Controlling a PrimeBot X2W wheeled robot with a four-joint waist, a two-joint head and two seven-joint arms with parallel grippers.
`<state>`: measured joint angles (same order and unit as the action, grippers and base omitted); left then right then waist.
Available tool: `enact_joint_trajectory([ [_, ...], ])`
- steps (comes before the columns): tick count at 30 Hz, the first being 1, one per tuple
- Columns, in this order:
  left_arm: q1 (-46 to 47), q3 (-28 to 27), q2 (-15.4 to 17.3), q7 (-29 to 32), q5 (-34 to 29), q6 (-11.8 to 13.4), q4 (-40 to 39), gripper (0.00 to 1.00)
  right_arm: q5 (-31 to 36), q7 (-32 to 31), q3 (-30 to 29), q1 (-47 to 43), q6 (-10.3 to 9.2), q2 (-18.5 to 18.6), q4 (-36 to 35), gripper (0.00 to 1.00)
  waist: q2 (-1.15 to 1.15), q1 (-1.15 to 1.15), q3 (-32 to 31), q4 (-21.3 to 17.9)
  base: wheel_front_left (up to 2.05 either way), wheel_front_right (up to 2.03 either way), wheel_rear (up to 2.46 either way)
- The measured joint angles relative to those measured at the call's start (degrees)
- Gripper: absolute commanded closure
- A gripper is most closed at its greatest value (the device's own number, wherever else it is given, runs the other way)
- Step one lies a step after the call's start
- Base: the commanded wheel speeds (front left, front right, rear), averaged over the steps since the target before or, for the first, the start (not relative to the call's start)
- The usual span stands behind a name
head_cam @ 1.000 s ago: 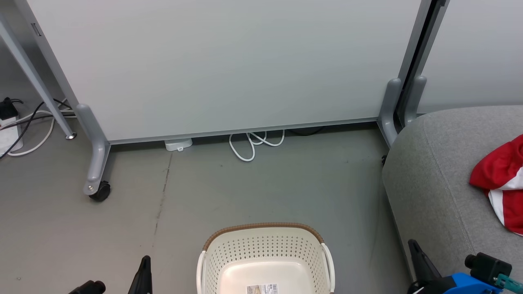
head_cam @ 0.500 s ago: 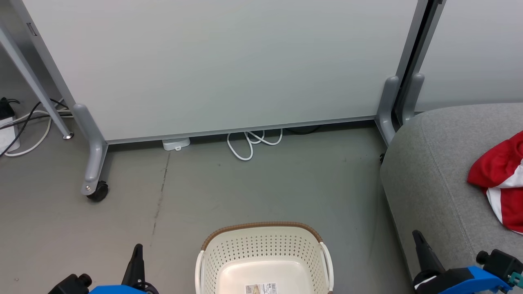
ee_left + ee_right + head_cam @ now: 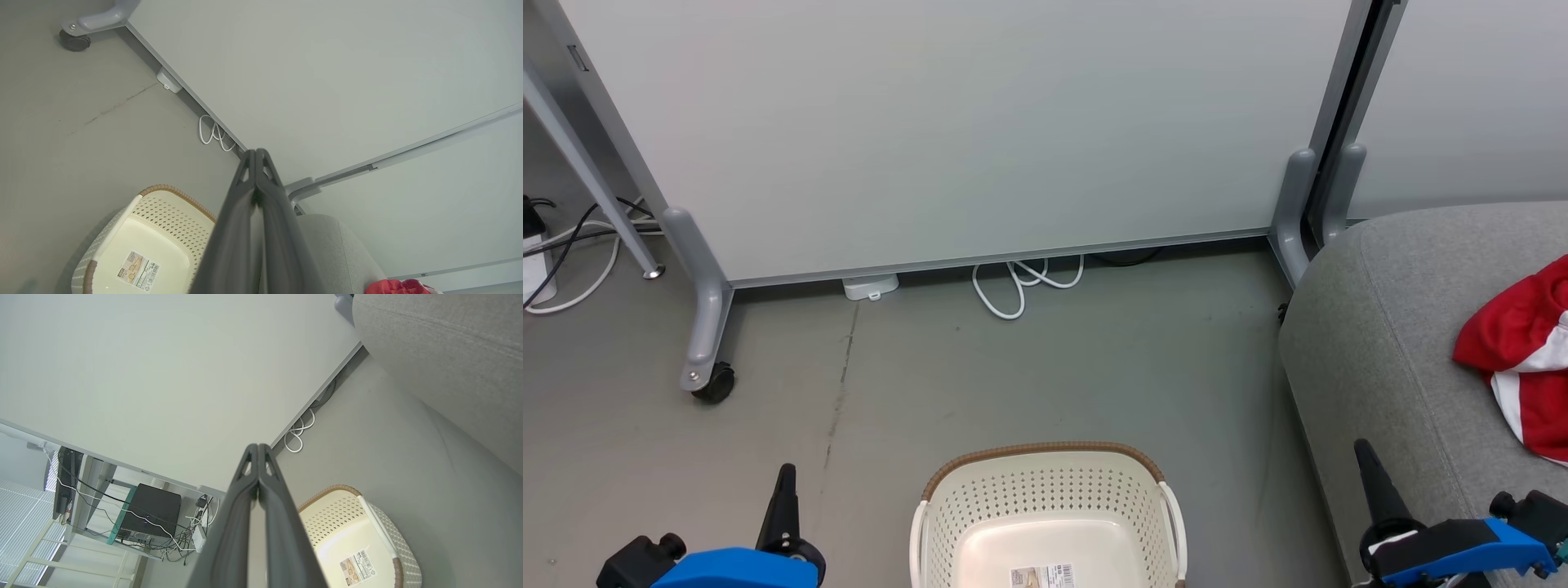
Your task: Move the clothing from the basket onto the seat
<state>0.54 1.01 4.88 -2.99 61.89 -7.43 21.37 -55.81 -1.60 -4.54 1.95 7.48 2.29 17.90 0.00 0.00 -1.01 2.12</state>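
Left gripper [image 3: 256, 154]: fingers are seen pressed together along their length in the left wrist view, with nothing clamped. It is held over the floor [image 3: 1054, 367], left of the basket.
Right gripper [image 3: 258, 447]: fingers are likewise pressed together, with nothing gripped. It is seen at the lower right of the head view, in front of the seat's near edge.
Clothing [image 3: 1523, 351]: red fabric with white trim is laid in a crumpled heap on the seat and cut off by the right edge of the head view. Whether one or two garments are there cannot be told.
Seat [image 3: 1388, 343]: grey upholstered, with a rounded corner; placed right of the basket and apart from it.
Basket [image 3: 1045, 451]: set upright on the floor at bottom centre. The bare cream bottom is exposed, with the barcode sticker [image 3: 1041, 576] visible.
Partition panel [image 3: 972, 122]: stood behind the basket, on a castor [image 3: 715, 382].
White cable [image 3: 1021, 286]: looped on the floor at the panel's lower edge.
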Motion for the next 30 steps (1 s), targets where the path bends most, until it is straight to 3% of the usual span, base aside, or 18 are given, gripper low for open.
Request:
enact_joint_trajectory([
  [30, 2.52, -3.66, -1.07, 4.64, 14.49, 0.0, -3.45, 1.0, -17.42, -2.37, -0.96, 1.8, -0.01, 0.16, -1.81, 1.0, 0.0, 0.0, 0.48, -0.85, 0.0, 0.0, 0.0],
])
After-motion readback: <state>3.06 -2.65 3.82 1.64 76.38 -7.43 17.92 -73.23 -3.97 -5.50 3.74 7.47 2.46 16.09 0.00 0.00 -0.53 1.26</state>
